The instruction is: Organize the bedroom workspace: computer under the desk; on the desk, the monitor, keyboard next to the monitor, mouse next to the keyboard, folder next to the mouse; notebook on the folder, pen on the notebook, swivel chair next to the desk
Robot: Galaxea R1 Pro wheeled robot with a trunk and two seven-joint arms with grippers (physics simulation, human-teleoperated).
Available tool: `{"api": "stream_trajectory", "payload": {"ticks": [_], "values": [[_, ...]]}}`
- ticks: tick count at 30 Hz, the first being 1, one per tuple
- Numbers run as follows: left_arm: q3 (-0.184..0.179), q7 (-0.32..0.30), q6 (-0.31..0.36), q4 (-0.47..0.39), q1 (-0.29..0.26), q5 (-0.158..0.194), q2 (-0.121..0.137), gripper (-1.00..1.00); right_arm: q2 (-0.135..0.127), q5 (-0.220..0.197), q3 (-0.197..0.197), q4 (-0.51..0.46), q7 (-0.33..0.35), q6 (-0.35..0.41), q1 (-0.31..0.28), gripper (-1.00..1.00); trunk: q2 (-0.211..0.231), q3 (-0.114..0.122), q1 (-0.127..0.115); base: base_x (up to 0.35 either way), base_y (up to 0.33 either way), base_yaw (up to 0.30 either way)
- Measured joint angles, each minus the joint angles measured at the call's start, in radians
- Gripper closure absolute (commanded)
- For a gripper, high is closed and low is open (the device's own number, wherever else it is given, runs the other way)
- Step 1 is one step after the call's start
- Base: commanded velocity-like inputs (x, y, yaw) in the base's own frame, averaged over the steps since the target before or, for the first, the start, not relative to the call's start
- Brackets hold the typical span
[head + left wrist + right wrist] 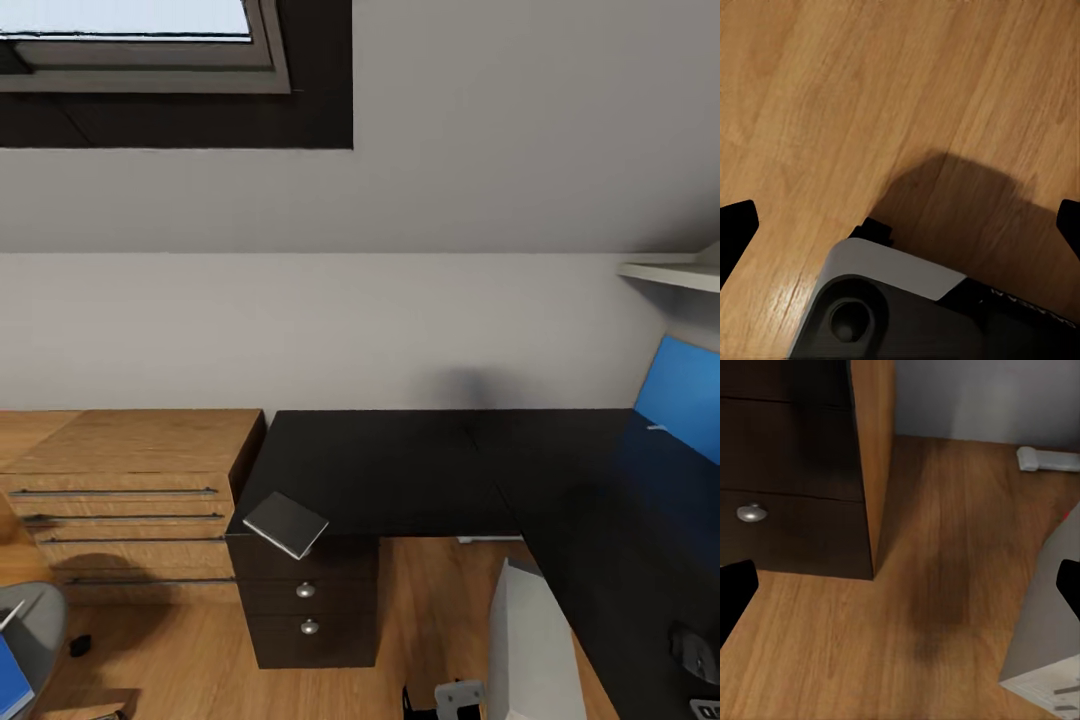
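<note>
**Desk nearly bare, notebook teetering**

The notebook (286,524) sits tilted at the desk (420,470) corner, overhanging the drawers — a nudge from the base could tip it onto the floor. The computer (535,650) stands under the desk; the mouse (692,652) lies on the desk's right wing. The left gripper (900,225) and right gripper (900,585) are both spread wide, holding nothing.

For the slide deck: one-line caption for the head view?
Glossy black L-shaped desk beside a light wooden drawer unit, dark notebook overhanging the desk corner, grey computer tower on the floor.
</note>
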Motion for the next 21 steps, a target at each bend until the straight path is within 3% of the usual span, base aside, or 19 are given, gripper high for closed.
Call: {"api": "stream_trajectory", "payload": {"ticks": [6,13,21], "values": [[0.001,0.002,-0.008,0.000,0.000,0.003,0.002,-1.00,0.000,-0.001,0.001,0.000,0.000,-0.004,0.000,-1.00,0.042,0.019,-0.023,0.000,0.000,0.050],[-0.001,0.006,-0.090,-0.001,0.000,-0.001,0.001,-1.00,0.000,-0.007,-0.007,-0.001,-0.043,-0.014,0.000,-1.00,0.042,0.019,-0.023,0.000,0.000,0.246],[0.001,0.007,-0.120,0.005,0.000,-0.001,0.001,-1.00,0.000,-0.016,-0.010,0.000,-0.116,-0.023,0.003,-1.00,0.042,0.019,-0.023,0.000,0.000,0.274]]}}
